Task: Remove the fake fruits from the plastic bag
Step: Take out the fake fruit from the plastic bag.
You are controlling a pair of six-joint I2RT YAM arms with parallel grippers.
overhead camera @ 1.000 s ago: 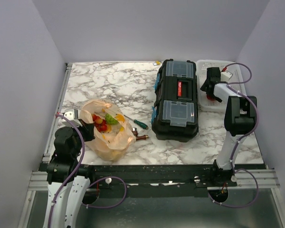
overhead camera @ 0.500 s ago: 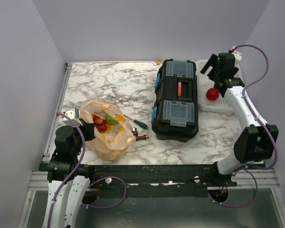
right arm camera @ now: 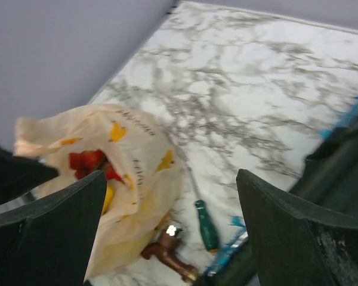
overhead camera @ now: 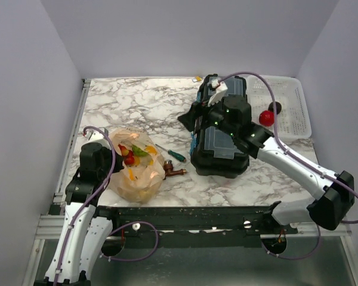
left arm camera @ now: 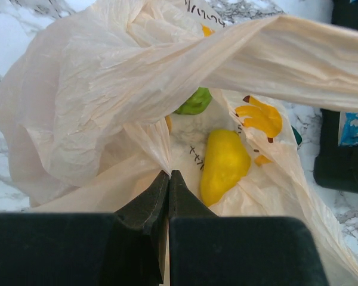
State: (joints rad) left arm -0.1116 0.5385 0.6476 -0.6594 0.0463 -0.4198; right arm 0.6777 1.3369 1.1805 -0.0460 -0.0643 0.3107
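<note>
The bag (overhead camera: 137, 173) is flimsy — left hand (left arm camera: 168, 190) pinches its left edge; right hand (right arm camera: 170, 196) gapes open. The fruits (left arm camera: 224, 164) are likely light and slick — grip mid-body.

Two arms, grippers set differently.
The left gripper (left arm camera: 169, 182) is pinched closed on the plastic bag (left arm camera: 89, 95); the right gripper (right arm camera: 170, 179) is spread wide, its arm stretched leftward.

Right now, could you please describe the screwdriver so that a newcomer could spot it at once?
Find the black toolbox mid-table. Just left of it, before the peach plastic bag, lies the screwdriver. It is the slim, green-handled tool, unlike the stubby brown tap nearer the front edge.
</note>
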